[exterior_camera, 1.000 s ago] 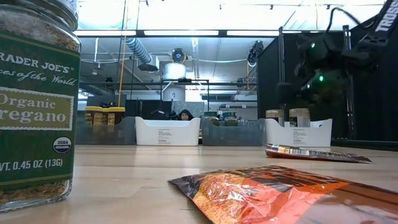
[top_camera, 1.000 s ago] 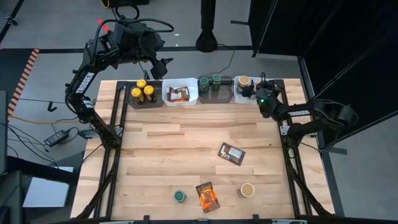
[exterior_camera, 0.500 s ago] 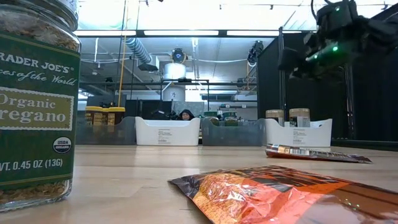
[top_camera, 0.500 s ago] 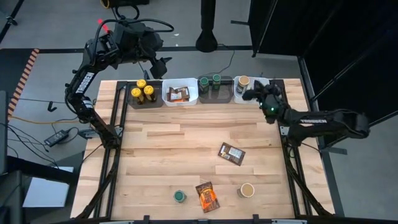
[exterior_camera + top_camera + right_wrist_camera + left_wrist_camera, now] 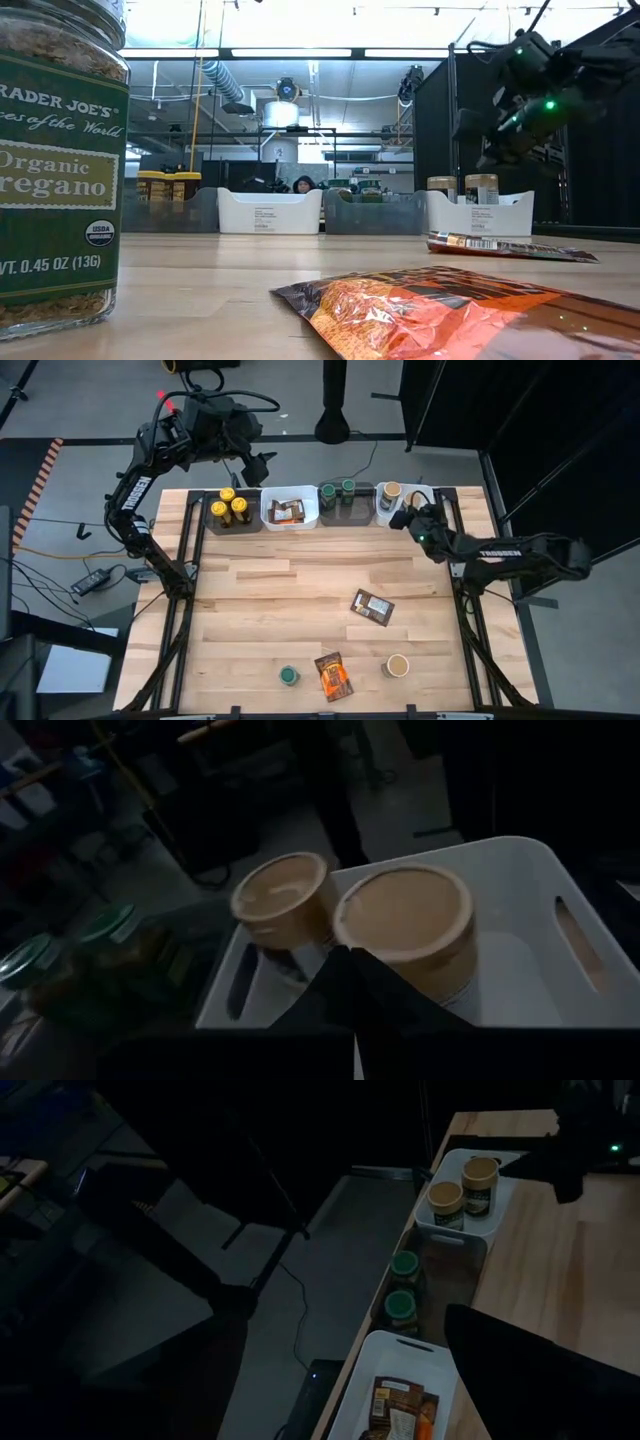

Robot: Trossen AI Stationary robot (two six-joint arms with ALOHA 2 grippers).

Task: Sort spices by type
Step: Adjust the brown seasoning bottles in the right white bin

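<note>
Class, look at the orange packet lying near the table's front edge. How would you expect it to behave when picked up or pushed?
The orange packet looks like crinkled foil, so it is probably floppy and may sag when lifted. It lies flat on the table, so it should slide rather than roll. Its glossy surface may be slippery.

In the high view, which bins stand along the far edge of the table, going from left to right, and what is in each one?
Dark bin with yellow-lidded jars → white bin with brown packets → dark bin with green-lidded jars → white bin with tan-lidded jars, where the right tool is shut and empty.
</note>
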